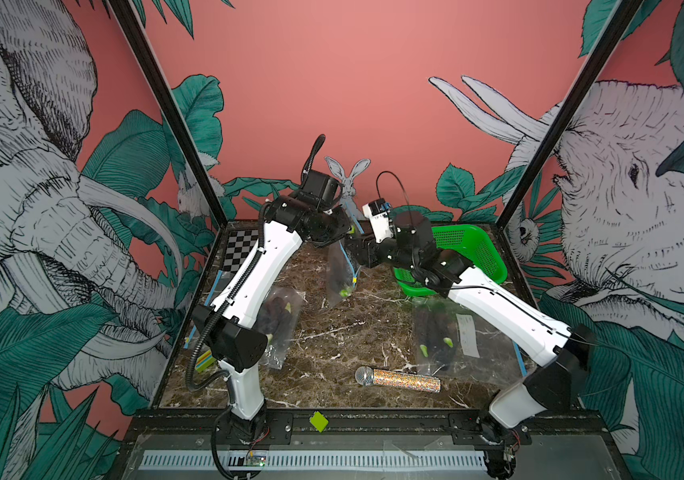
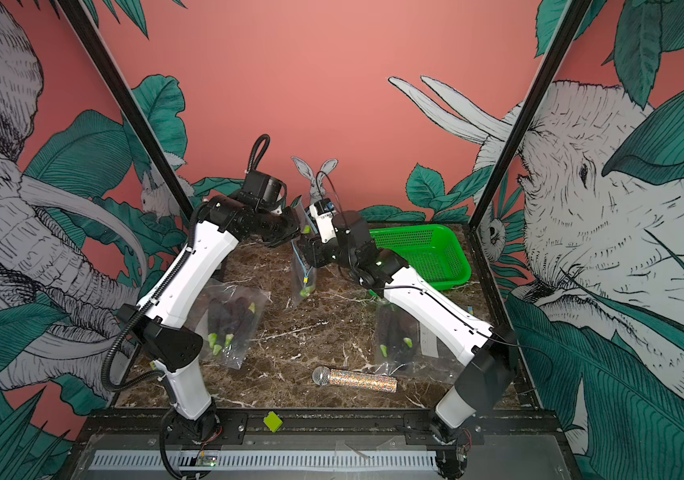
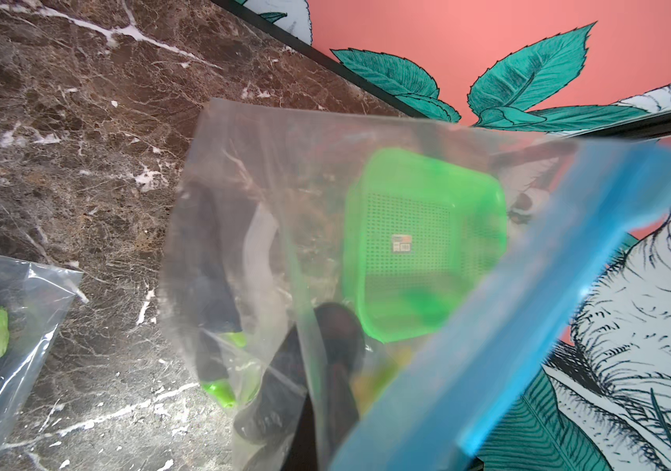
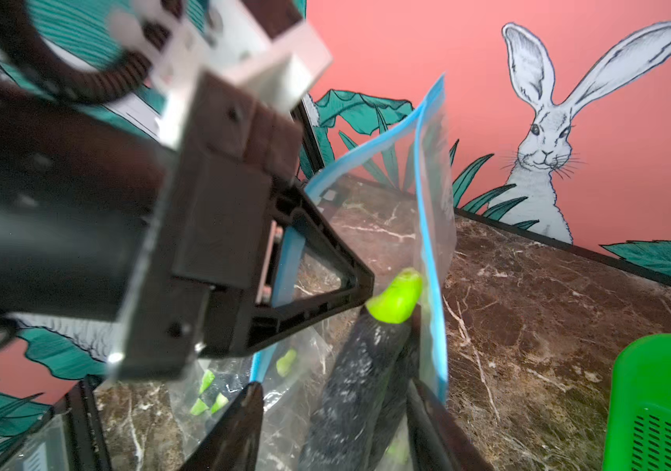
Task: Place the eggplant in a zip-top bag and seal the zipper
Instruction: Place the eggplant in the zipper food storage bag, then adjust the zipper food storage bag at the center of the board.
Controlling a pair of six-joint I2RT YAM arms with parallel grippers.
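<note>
Where the black front rail runs along the near edge, one yellow-green square (image 1: 318, 421) lies on it. Just beyond, on the marble tabletop (image 1: 344, 345), one glittery microphone (image 1: 398, 379) lies on its side.

Past it, two of the three zip-top bags lie flat. The left bag (image 2: 228, 324), partly under the left arm, shows four green stem tips, but its dark eggplants are too bunched to count. The right bag (image 1: 448, 340) shows two green tips and one white slip.

Farther back, above mid-tabletop, the third bag (image 1: 338, 274) hangs in the air between the two arms. The left gripper (image 4: 360, 287) has its fingers clenched on the blue zipper strip at the bag's mouth. The right gripper (image 4: 334, 391) has its fingers spread apart on either side of one eggplant (image 4: 358, 359), gripping nothing, with a gap showing on one side. That eggplant stands in the open mouth with its green stem up. A second green tip shows near this bag's bottom in both top views.

Farthest back, one green basket (image 1: 477, 253) sits at the right corner and one checkerboard (image 1: 240, 249) at the left.
</note>
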